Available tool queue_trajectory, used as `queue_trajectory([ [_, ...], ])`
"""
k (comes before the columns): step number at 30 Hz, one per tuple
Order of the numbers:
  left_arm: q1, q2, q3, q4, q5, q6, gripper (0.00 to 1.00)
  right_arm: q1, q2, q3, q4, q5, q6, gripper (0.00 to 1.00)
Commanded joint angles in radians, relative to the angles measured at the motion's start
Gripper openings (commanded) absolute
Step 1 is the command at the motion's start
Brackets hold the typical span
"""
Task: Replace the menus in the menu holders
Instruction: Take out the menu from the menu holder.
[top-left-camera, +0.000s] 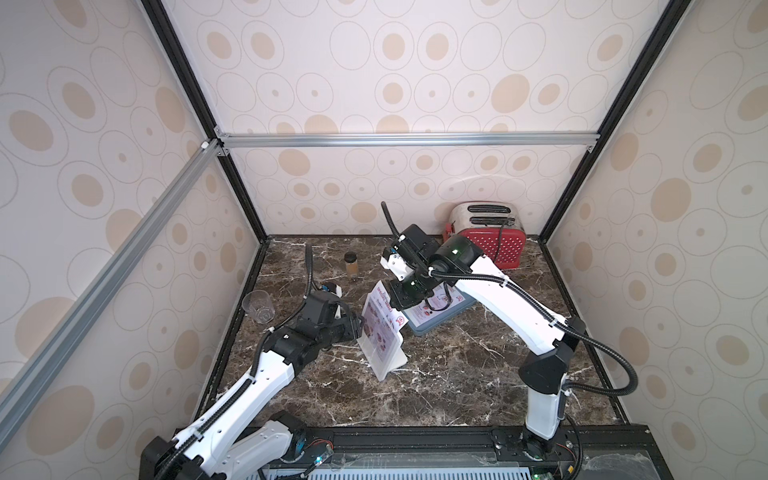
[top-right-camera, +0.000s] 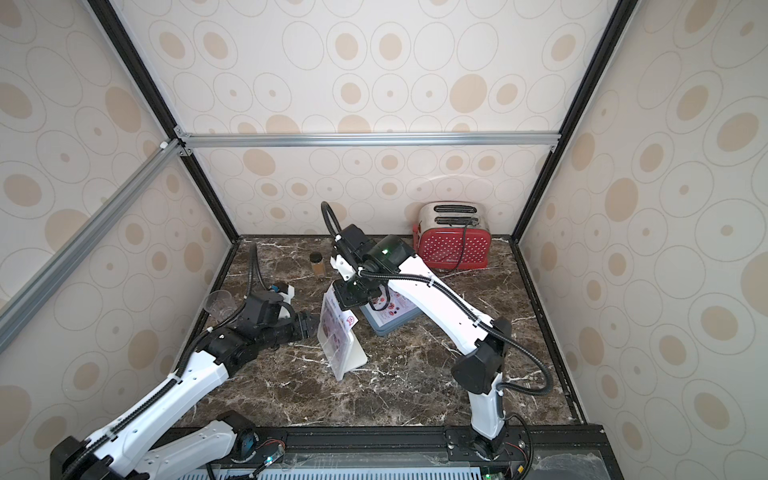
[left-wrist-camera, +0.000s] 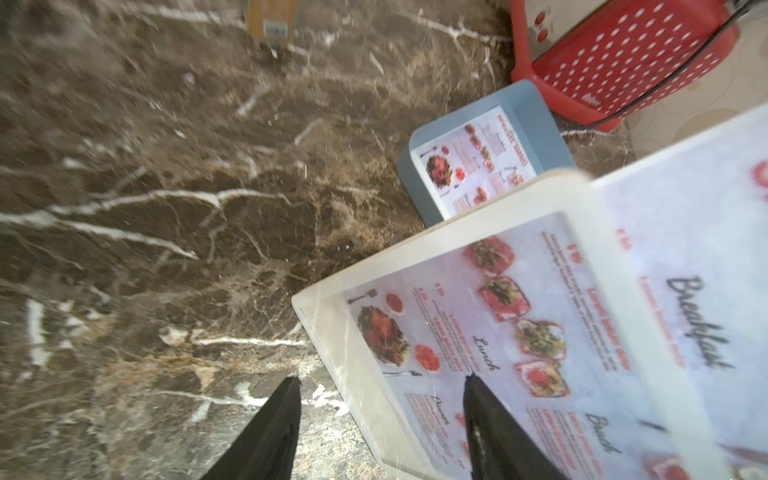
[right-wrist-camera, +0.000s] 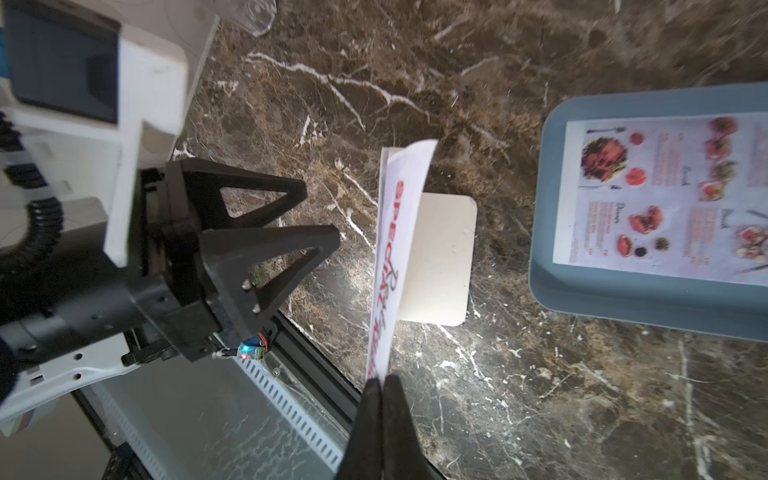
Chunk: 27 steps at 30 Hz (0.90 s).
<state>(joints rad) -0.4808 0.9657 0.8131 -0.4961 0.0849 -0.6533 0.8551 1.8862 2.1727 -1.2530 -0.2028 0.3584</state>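
Observation:
The menu holder (top-left-camera: 388, 363) (top-right-camera: 353, 359), a whitish acrylic stand, stands mid-table. One menu (right-wrist-camera: 399, 249) (top-left-camera: 380, 301) sits in its slot and sticks out above the top. My right gripper (right-wrist-camera: 380, 380) (top-left-camera: 397, 309) is shut on this sheet's upper edge from above. My left gripper (left-wrist-camera: 380, 380) (top-left-camera: 360, 327) is open at the holder's (left-wrist-camera: 328, 324) left side. That edge lies between the jaws, with one finger (left-wrist-camera: 478, 415) in front of the printed face. Whether it touches is unclear. A second menu (right-wrist-camera: 665, 195) (left-wrist-camera: 473, 166) lies flat in the tray.
The grey-blue tray (top-left-camera: 419, 330) (right-wrist-camera: 582, 299) lies just right of and behind the holder. A red toaster (top-left-camera: 490, 239) stands at the back right. A spice jar (top-left-camera: 351, 264) stands at the back and a clear cup (top-left-camera: 258, 305) by the left wall.

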Motion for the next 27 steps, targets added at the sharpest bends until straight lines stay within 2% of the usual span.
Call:
queue_trajectory([
  [1,-0.008,-0.053,0.114,-0.102,-0.134,0.138,0.62,0.007,-0.118,0.026,0.02,0.071,-0.06,0.0],
  [4,-0.007,-0.06,0.191,-0.111,-0.133,0.25,0.63,0.008,-0.178,0.012,0.052,0.076,-0.1,0.0],
  [7,-0.008,-0.03,0.289,-0.107,-0.066,0.385,0.68,0.008,-0.229,0.005,0.076,0.066,-0.137,0.0],
  [11,-0.006,0.041,0.447,-0.128,0.091,0.58,0.76,0.009,-0.288,0.005,0.087,0.039,-0.204,0.0],
  [17,-0.005,0.164,0.736,-0.273,0.381,0.85,0.85,0.023,-0.375,0.001,0.083,-0.016,-0.372,0.0],
  [23,-0.006,0.241,0.936,-0.306,0.596,0.983,0.98,0.032,-0.448,-0.047,0.059,-0.047,-0.519,0.0],
  [27,-0.006,0.274,0.997,-0.328,0.691,1.022,0.99,0.033,-0.469,-0.064,0.044,-0.064,-0.583,0.0],
])
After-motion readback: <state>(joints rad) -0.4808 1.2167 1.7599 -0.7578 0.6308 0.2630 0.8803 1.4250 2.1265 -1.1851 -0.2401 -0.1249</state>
